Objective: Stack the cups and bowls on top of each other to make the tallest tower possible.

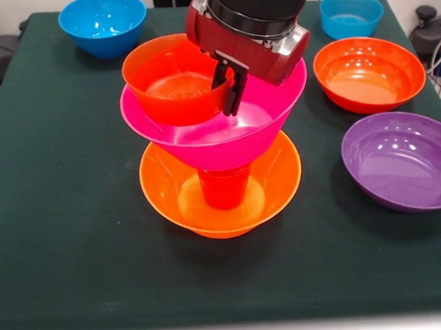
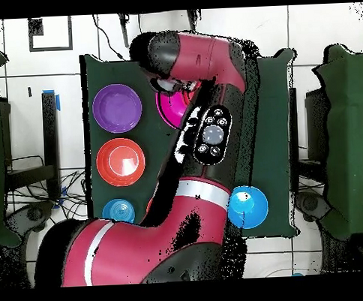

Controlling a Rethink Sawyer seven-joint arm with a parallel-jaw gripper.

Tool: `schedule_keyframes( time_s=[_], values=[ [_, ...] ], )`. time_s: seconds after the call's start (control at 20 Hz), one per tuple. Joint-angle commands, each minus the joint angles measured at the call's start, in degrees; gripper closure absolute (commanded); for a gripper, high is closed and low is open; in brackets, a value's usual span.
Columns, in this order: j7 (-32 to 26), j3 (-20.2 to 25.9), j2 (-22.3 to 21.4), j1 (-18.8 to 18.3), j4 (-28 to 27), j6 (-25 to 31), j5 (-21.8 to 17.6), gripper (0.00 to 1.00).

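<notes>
I've got the tower mid-table in the front view: large yellow-orange flared bowl at the base, an orange-red tumbler standing in it, big pink bowl sitting on top of the tumbler, and a smaller orange bowl held by the gripper over the pink one, tilted and off toward its left rim. The gripper hangs over the pink bowl, its dark fingers at the right rim of the small orange bowl. Looks like they straddle that rim and are clamped on it.

Rest of the table, front view: 1 blue bowl at far left, a lighter blue bowl at far right, an orange-red bowl on the right, and a purple bowl nearer the camera on the right. All 4 are well apart from the tower.

Overhead, the arm covers most of the stack; only a bit of pink shows. Dark green table cloth under everything.
</notes>
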Motion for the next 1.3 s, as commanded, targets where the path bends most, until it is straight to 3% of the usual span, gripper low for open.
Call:
schedule_keyframes(
  time_s=[0.05,0.2,0.55,0.95,1.0,1.3],
  values=[
    [12.4,2.2,3.1,1.6,-6.6,8.6,1.3,1.0],
    [12.9,1.7,2.5,2.3,-5.3,8.4,1.7,1.0],
    [13.6,0.4,3.8,2.3,-8.1,10.6,3.1,1.0],
    [13.8,0.4,2.3,3.0,-4.1,8.4,3.9,1.0],
    [14.3,-0.1,2.6,2.9,-4.5,8.7,4.2,0.0],
    [13.7,0.0,2.1,3.1,-3.1,8.6,4.5,0.0]
  ],
)
